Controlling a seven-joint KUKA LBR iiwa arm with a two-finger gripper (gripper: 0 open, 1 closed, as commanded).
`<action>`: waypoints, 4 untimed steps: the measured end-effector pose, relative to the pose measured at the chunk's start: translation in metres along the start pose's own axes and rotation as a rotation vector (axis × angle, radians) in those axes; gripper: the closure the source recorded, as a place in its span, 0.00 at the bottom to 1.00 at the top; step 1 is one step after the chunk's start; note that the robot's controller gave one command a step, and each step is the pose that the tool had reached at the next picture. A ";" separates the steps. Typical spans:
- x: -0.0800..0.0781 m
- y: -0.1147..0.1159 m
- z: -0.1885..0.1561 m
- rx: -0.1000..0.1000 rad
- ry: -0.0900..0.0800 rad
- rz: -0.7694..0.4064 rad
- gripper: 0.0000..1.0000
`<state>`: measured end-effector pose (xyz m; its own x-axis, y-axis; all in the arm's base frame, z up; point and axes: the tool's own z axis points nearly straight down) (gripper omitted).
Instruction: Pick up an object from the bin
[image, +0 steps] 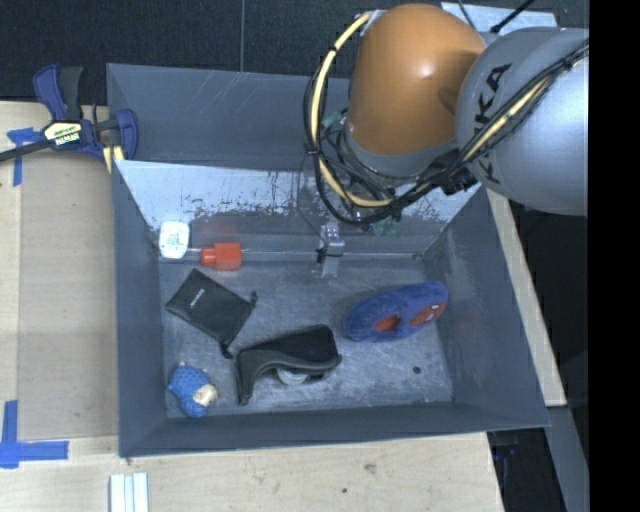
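My gripper (327, 250) hangs below the arm's orange dome, over the back middle of the bin near the rear wall. Nothing shows held in it. To its left, against the rear wall, lies a small orange-red block (221, 256) with a white capped piece (173, 239) beside it. To its front right lies a blue oval thing with orange spots (394, 311). In front of it, a black curved shoe-like thing (288, 358) rests on the floor.
A flat black wallet-like square (208, 304) lies left of centre. A small blue lump with a yellowish end (190, 390) sits in the front left corner. The arm and its cables overhang the back right of the bin.
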<state>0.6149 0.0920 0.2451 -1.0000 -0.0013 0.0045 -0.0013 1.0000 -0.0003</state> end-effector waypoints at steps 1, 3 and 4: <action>0.100 0.021 0.116 0.000 0.002 -0.260 0.00; 0.096 0.018 0.170 0.000 0.024 -0.282 1.00; 0.084 0.013 0.073 0.000 -0.016 -0.311 1.00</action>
<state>0.5303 0.1044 0.1721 -0.9515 -0.3074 -0.0115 -0.3074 0.9516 -0.0018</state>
